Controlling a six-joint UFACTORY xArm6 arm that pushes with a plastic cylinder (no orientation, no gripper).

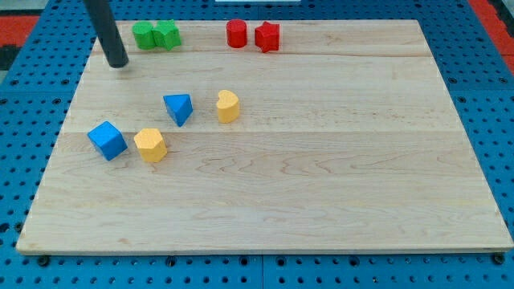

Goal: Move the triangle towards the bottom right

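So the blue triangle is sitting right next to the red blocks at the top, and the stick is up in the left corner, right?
Not quite. The blue triangle is not by the red blocks; it sits lower down, beside the yellow heart-shaped block, as the camera view shows. My tip is indeed up near the view's top left corner.

Just a plain dark rod, charcoal to black, round and smooth, bit of sheen down one side. No visible markings, screws or cables. My tip [118, 63] blunt, flat-ended, same dark colour.
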